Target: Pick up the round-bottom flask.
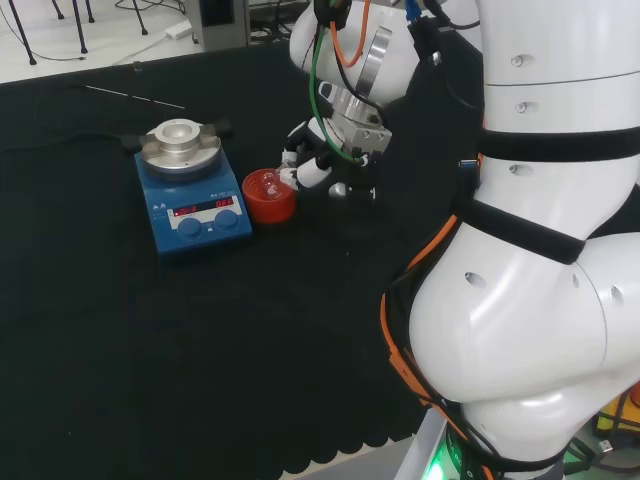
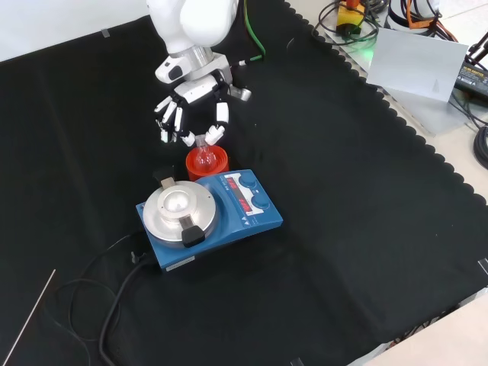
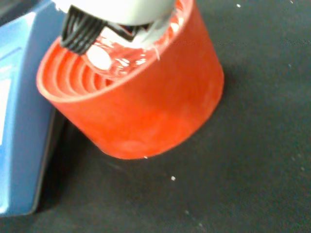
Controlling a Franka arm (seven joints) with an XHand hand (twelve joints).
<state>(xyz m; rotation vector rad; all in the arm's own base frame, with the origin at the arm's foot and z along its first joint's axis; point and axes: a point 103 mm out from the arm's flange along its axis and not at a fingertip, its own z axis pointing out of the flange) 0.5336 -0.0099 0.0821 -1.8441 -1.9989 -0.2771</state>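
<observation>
— What is being seen nearest in the front view?
— A blue hotplate stirrer (image 2: 210, 213) is being shown on the black cloth (image 2: 366, 229). Just behind it, the round-bottom flask (image 2: 203, 156) is being carried by the red ribbed stand (image 2: 207, 164).

— And the hand?
— The hand (image 2: 191, 107) is being held just over the flask, fingers closed on the neck. The flask is being gripped.

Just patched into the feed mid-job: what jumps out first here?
The red ribbed stand catches the eye first, sitting on the black cloth right against the blue hotplate stirrer, with the clear round-bottom flask nested in it. In the front view the hand hovers just above and behind it, its fingers reaching down to the flask's neck.
</observation>
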